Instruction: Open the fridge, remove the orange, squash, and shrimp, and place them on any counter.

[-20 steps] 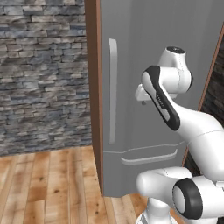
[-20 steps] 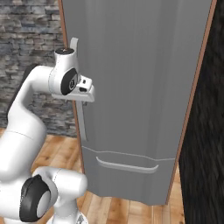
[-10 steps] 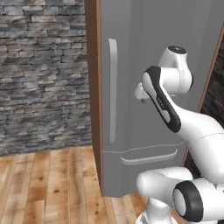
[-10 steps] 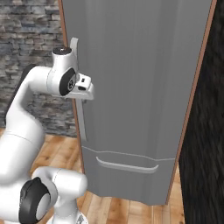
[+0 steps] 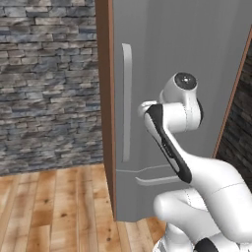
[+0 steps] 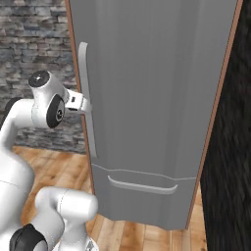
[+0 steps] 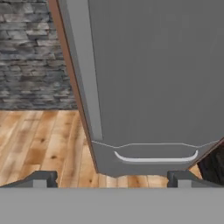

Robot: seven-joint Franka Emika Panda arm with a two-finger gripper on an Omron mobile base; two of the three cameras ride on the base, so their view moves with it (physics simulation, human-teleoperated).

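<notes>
- Grey fridge [image 5: 182, 59] stands shut between brown wooden side panels [image 5: 104, 98], against a stone wall [image 5: 49, 83].
- Wooden plank floor [image 7: 39, 140] below.
- Gripper [image 7: 111, 178] spread wide, empty, facing the door near its bar handle [image 6: 87, 112].

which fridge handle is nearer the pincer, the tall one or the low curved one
The tall vertical bar handle: the open pincer is right beside it, while the curved drawer handle sits well below.
</notes>
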